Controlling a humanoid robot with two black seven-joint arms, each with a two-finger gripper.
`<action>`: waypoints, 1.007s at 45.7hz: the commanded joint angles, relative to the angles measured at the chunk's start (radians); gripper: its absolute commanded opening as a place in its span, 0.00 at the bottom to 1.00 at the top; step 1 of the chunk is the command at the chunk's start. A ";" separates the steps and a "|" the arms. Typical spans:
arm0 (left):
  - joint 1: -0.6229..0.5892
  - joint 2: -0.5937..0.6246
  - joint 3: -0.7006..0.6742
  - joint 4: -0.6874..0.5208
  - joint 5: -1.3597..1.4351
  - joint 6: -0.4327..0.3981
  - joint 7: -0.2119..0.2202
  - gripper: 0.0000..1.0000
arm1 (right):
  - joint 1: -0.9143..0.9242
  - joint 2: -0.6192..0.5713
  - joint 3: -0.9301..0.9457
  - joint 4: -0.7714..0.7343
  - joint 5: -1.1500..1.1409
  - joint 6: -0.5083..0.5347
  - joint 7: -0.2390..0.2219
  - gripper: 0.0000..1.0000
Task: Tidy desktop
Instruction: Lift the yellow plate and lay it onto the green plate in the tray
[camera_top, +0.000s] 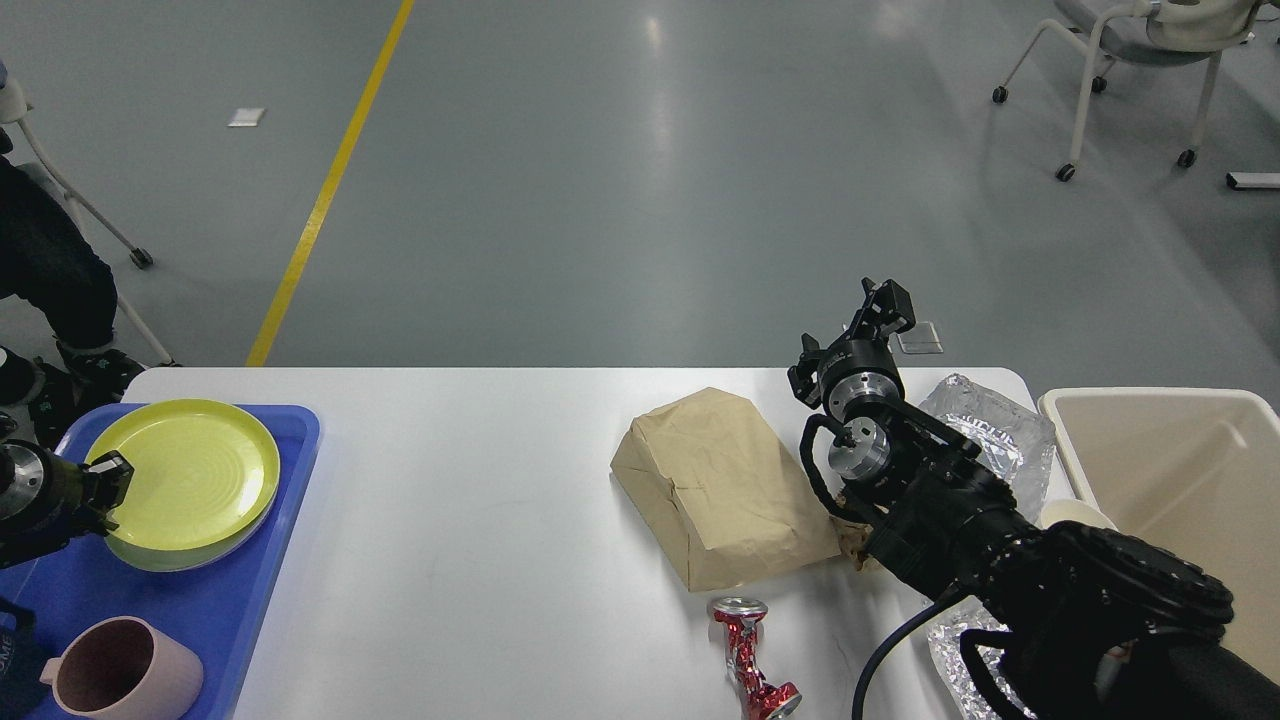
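Observation:
The white desktop (480, 480) fills the lower view. At its left a blue tray (210, 610) holds a pale green plate (205, 553), with a yellow plate held just above it. My left gripper (100, 490) is closed on the yellow plate's left rim. My right gripper (882, 303) hangs over the far edge of the desktop, right of a brown paper bag (720, 485). It is open, with its two fingers plainly apart. Nothing shows in it.
A crushed red can (745, 660) lies near the front edge. Crumpled foil (990, 425) lies behind my right arm. A beige bin (1180, 470) stands at the right. A pink mug (120, 675) sits on the tray. A white cup rim (1075, 512) shows by the bin.

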 joint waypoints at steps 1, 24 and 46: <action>0.001 0.000 -0.001 0.000 -0.001 0.002 -0.001 0.04 | 0.000 0.001 0.000 0.000 0.000 0.000 0.000 1.00; -0.001 0.000 -0.004 -0.002 -0.001 0.011 -0.017 0.42 | 0.000 0.000 0.000 0.000 0.000 0.000 0.000 1.00; -0.047 0.124 -0.260 0.000 -0.001 0.106 -0.018 0.93 | 0.000 0.000 0.000 0.000 0.000 0.000 0.000 1.00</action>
